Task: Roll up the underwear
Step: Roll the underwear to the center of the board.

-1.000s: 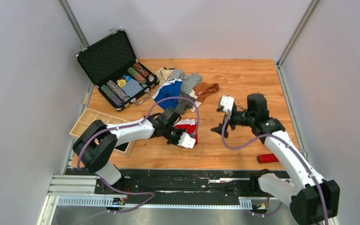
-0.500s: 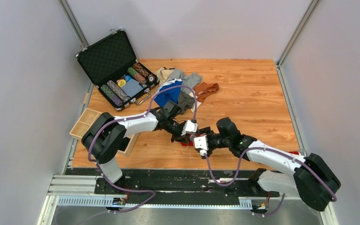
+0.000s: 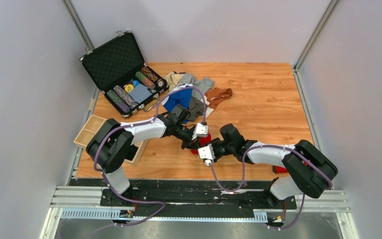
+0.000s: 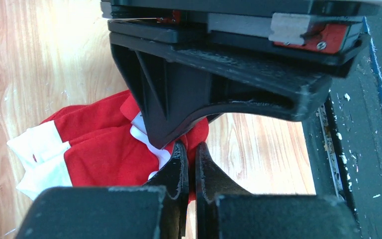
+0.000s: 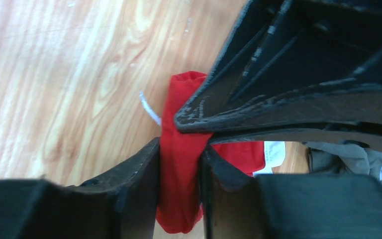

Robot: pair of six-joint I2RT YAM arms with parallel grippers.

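One piece of red underwear (image 3: 202, 141) with white trim lies on the wooden table between the two arms. In the left wrist view the red underwear (image 4: 89, 144) spreads to the left, and my left gripper (image 4: 191, 154) is shut on its right edge. My right gripper (image 5: 179, 144) meets it from the opposite side, and its jaws press on both sides of a rolled fold of the red underwear (image 5: 179, 199). The left gripper (image 3: 191, 144) and right gripper (image 3: 210, 147) almost touch each other. More underwear (image 3: 194, 94) lies heaped at the back of the table.
An open black case (image 3: 124, 74) of poker chips sits at the back left. A wooden divider tray (image 3: 92, 130) lies at the left edge. A red bristly stick (image 3: 280, 169) rests near the front right, partly behind the right arm.
The right arm swung left from mid-table to the red underwear and its jaws closed on the fold. The left arm lifted and shifted the cloth slightly right, still gripping.
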